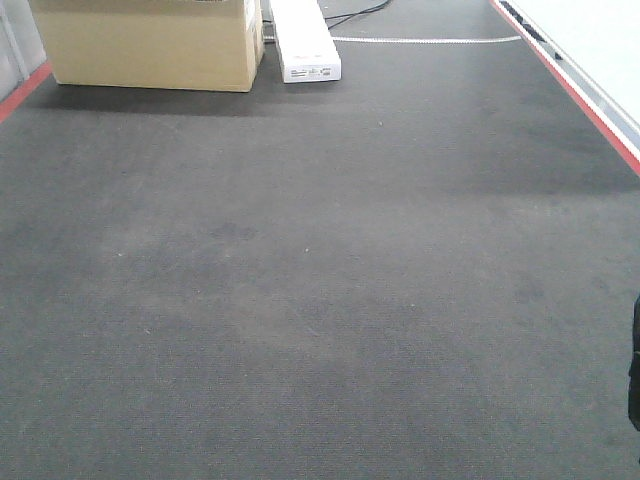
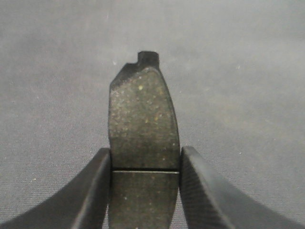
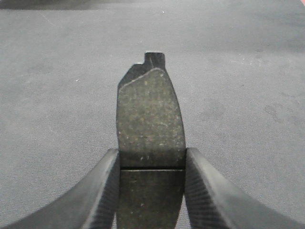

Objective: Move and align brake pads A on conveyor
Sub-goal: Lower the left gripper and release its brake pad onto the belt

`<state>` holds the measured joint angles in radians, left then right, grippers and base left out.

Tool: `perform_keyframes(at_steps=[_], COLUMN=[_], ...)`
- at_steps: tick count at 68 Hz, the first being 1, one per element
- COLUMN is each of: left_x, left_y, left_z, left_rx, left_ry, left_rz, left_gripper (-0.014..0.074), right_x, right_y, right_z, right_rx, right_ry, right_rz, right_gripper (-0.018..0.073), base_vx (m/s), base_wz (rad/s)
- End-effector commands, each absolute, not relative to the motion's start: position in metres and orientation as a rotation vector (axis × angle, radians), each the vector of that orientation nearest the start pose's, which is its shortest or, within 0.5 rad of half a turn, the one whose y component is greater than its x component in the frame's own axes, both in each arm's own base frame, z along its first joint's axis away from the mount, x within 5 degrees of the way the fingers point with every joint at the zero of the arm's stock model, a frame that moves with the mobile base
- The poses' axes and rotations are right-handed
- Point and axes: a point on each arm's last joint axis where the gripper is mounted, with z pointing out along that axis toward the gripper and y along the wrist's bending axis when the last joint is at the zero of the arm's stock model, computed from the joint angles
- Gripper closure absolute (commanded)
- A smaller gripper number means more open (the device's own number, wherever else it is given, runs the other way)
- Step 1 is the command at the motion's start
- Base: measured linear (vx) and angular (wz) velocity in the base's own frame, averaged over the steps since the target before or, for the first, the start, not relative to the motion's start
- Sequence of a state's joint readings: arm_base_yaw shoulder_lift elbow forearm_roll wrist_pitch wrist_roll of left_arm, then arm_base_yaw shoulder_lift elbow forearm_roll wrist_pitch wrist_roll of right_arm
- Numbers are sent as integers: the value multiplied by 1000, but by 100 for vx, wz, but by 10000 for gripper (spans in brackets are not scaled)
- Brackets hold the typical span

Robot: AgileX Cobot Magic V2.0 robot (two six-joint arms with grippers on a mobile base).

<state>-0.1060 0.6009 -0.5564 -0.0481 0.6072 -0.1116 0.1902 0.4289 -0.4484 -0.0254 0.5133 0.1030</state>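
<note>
In the left wrist view my left gripper (image 2: 145, 164) is shut on a brake pad A (image 2: 143, 119): a flat dark-grey oblong pad with a groove across its middle, held above the conveyor belt (image 2: 248, 71). In the right wrist view my right gripper (image 3: 152, 162) is shut on a second brake pad A (image 3: 150, 114), also above the belt (image 3: 248, 95). The front view shows only the bare dark-grey belt (image 1: 320, 280) with red stripes (image 1: 575, 90) along its edges. No pads lie on it there. A dark bit of my right arm (image 1: 635, 365) shows at the right edge.
A cardboard box (image 1: 150, 40) stands at the far left end of the belt. A long white box (image 1: 305, 40) lies next to it. A white line (image 1: 430, 40) crosses the belt's far end.
</note>
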Motion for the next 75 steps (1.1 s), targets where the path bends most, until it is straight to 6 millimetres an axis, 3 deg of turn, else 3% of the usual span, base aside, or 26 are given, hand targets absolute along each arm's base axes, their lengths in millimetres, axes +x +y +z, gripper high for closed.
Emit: perform_keyframes(at_steps=[1,19,37,59,75], left_x=[141,209,266,313,330], left_y=[-18,-26,-32,-37,-39], left_z=[318,304,258,212,190], left_rx=[-45,-54,-65,-72,-70], left_ry=[2122,2317,2534,2689,2762], left_rz=[-195,-177,-150,-128,-115], left_gripper=[598,595,589,540,394], right_x=[91,91,91,91,91], right_y=[16,16,16,16,16], right_z=[305,305,305,305,305], right_rx=[-106,-106,-106,-106,-104], right_ry=[1865,1865,1865,1865,1865], right_rz=[164,164,164,164,165], right_gripper=[571,571,571,571,571], base_vx=[0,0,0,0,0], base_wz=[0,0,0,0,0])
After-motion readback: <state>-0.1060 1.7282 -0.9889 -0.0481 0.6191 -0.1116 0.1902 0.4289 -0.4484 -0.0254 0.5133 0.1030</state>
